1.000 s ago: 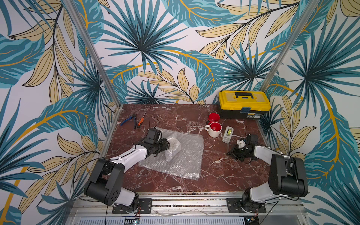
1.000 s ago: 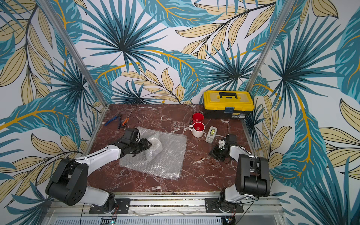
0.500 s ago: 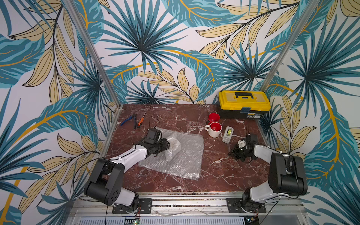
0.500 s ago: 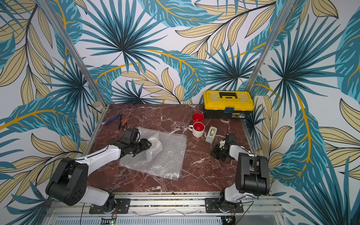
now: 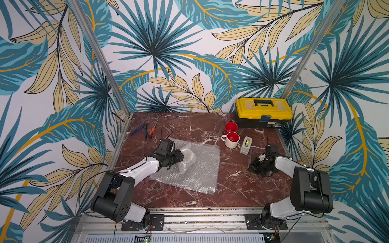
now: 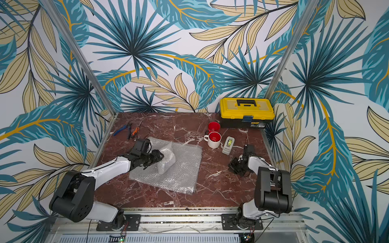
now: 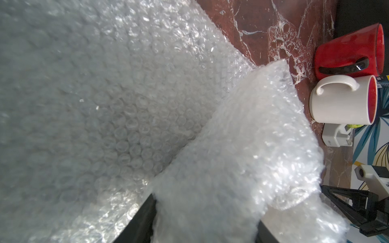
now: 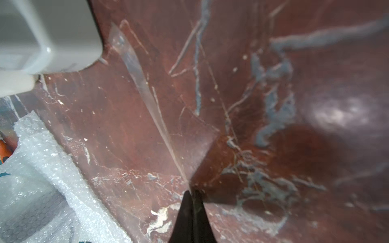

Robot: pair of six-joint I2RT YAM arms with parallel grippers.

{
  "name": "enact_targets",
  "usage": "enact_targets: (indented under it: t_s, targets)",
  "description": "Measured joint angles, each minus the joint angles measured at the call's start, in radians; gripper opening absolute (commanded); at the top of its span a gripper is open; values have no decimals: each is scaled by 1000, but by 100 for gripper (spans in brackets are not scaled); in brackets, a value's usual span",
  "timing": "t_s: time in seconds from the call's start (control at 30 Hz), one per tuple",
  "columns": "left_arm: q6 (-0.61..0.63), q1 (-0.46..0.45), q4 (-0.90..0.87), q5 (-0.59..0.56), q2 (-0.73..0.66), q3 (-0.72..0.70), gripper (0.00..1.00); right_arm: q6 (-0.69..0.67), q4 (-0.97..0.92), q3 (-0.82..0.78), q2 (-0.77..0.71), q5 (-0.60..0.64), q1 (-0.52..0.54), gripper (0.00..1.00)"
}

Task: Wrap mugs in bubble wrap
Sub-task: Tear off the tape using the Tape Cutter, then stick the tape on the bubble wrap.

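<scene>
Taping step, as I judge it: left gripper point(image 5: 179, 156) should be keeping the rolled bundle of clear bubble wrap point(image 5: 188, 160) squeezed so its flap isn't springing open, with the thin clear tape strip point(image 8: 145, 92) coming across taut. Bundle is lying on the flat crinkly bubble wrap sheet point(image 5: 197, 176), left of centre; any mug inside is hidden. Glossy red mug point(image 5: 231, 126) and white mug with red inside point(image 5: 231, 140) are standing unwrapped beside the small grey tape dispenser point(image 5: 246, 145). Left jaws are sitting half spread, gripping the bundle. Right gripper point(image 8: 190, 194) is pinching shut on the tape.
</scene>
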Motion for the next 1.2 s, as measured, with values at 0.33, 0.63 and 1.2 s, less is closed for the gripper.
enact_targets:
  t_s: [0.33, 0.63, 1.2]
  targets:
    - [0, -1, 0, 0, 0, 0, 56, -18, -180, -6, -248, 82, 0, 0]
    - [1, -5, 0, 0, 0, 0, 56, -62, -252, 110, -397, -118, 21, 0]
    - [60, -27, 5, 61, 10, 1, 51, 184, 19, 484, 0, -259, 549, 0]
